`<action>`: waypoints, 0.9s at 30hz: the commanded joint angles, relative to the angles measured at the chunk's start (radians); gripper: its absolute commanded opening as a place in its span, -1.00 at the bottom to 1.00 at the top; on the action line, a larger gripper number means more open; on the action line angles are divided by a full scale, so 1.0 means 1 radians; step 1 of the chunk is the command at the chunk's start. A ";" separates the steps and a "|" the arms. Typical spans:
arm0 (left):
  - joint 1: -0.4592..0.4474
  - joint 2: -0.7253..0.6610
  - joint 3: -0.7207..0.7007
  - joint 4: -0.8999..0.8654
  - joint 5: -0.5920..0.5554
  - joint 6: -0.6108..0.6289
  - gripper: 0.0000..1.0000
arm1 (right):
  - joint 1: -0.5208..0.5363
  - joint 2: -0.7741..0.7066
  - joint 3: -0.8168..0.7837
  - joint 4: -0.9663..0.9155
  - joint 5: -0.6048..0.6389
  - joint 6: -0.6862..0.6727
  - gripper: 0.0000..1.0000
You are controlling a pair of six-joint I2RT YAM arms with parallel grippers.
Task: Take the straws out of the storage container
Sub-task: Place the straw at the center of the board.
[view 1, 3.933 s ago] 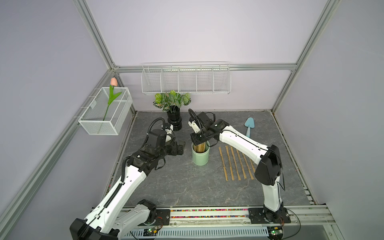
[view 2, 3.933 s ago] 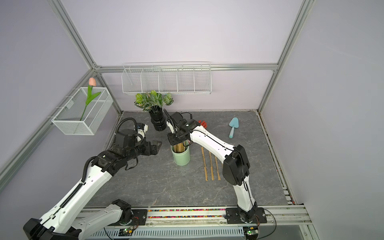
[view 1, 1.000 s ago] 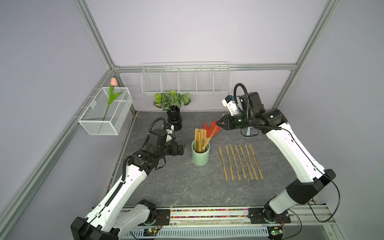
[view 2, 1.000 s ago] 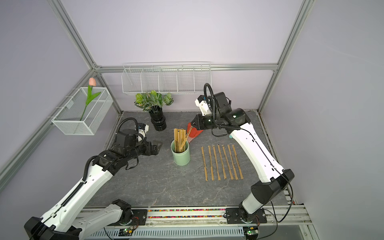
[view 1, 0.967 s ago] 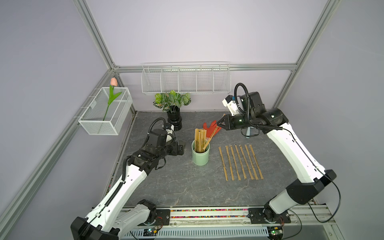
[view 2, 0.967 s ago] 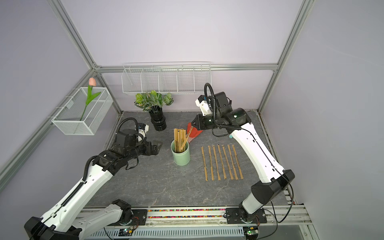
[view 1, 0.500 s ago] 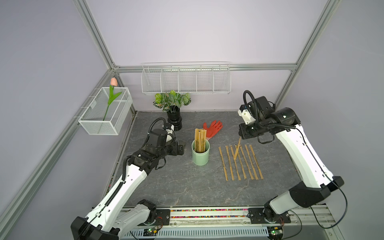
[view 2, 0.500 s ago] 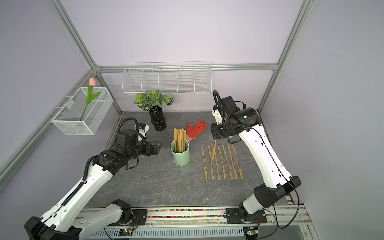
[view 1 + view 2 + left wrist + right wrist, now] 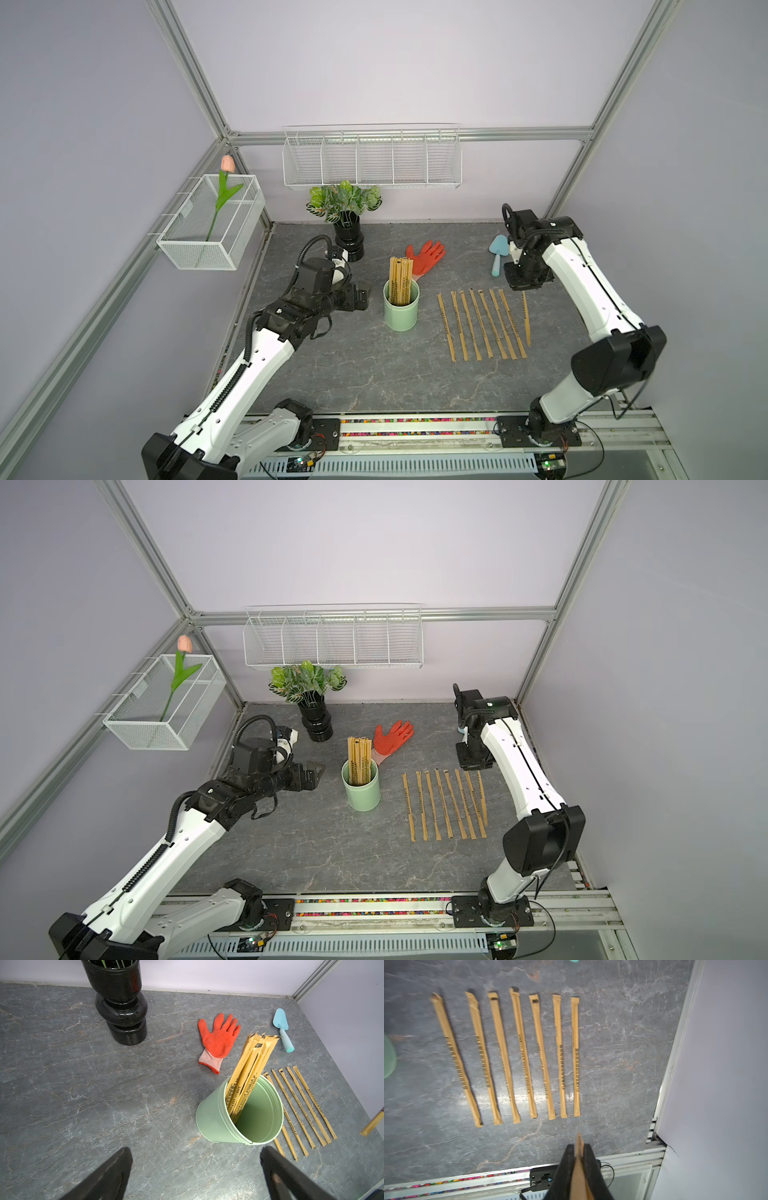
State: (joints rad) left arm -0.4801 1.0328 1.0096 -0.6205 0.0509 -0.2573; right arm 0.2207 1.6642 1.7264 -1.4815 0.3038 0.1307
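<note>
Your right gripper (image 9: 578,1146) pinches one tan paper-wrapped straw (image 9: 577,1172) beside the laid row (image 9: 523,1053) near the right edge of the table (image 9: 374,374); lower, then release; left gripper (image 9: 196,1150) gapes empty by the mint-green cylindrical cup (image 9: 401,318).

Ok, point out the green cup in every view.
Top view: cup mid-table, beside the straw row.
Top view: also mid-table.
Left wrist: close up, its mouth showing.
Right wrist: green sliver at the frame edge.
Shared landmark: the straw row beside it.

Both arms (image 9: 266,357) are wearing white shells with black joints and looping black cables (image 9: 247,340); the left gripper (image 9: 195,1149) is showing black fingers (image 9: 112,1172).
</note>
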 commanded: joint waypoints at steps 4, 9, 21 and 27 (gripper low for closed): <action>-0.005 0.005 0.014 -0.018 0.009 0.003 0.99 | -0.048 0.126 0.011 -0.045 0.094 -0.011 -0.74; -0.005 0.003 0.014 -0.019 0.007 0.005 0.99 | -0.069 0.232 0.058 -0.061 0.111 -0.008 -0.74; -0.005 -0.003 0.014 -0.021 0.001 0.005 0.99 | -0.114 0.371 0.043 -0.034 0.099 -0.011 -0.73; -0.005 -0.004 0.015 -0.021 0.001 0.006 0.99 | -0.136 0.426 0.045 -0.013 0.085 -0.016 -0.72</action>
State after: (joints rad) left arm -0.4801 1.0332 1.0096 -0.6277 0.0525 -0.2569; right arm 0.0978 2.0617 1.7741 -1.4948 0.3992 0.1253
